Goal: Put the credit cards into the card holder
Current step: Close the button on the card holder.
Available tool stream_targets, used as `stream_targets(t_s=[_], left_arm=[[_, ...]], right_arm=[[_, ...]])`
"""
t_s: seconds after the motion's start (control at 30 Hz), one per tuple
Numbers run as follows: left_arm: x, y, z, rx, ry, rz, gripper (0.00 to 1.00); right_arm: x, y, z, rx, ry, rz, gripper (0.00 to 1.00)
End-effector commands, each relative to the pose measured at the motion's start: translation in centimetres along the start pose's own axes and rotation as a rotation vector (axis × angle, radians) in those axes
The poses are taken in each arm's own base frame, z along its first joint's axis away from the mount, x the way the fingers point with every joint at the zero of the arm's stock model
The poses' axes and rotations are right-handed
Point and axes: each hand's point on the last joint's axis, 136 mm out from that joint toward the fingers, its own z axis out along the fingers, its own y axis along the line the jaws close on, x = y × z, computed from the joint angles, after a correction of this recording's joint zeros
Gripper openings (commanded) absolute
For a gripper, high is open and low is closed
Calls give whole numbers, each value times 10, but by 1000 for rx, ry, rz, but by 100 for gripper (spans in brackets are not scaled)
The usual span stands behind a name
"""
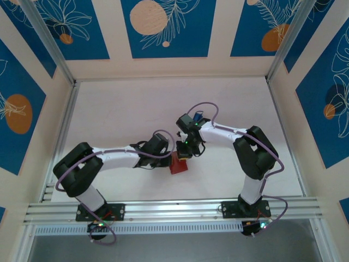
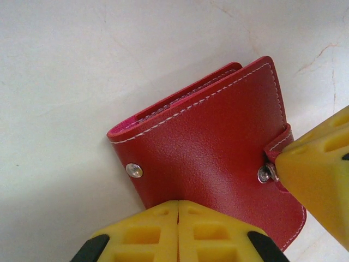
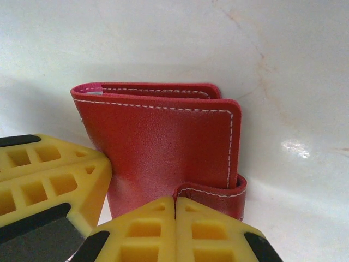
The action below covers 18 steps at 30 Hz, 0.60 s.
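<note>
The card holder [image 1: 178, 164] is a red folded wallet lying on the white table between both arms. In the left wrist view the card holder [image 2: 212, 142] is folded shut, and my left gripper [image 2: 178, 204] is shut with its tips pressed against the red cover. My right gripper [image 3: 175, 202] is also shut, its tips against the snap tab [image 3: 215, 194]. One of its yellow fingers [image 2: 322, 174] sits on the tab's snap. The credit cards are out of view.
The white table [image 1: 120, 114] stretches behind and to both sides of the wallet. Patterned blue walls [image 1: 163, 27] and metal posts enclose it. An aluminium rail [image 1: 174, 210] runs along the near edge.
</note>
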Motion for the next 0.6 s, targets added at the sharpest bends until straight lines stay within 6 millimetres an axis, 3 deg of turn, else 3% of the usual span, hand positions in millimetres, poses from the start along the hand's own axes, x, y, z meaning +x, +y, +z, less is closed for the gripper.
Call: stream_targets(t_s=[0.0,0.57], left_arm=[[19,21,11,-66,46,-18,7],[17,18,11,-62,44,-14,7]], right_arm=[[16,-8,14,60,72,-2,0],[32,-11,40,120,123,2,0]])
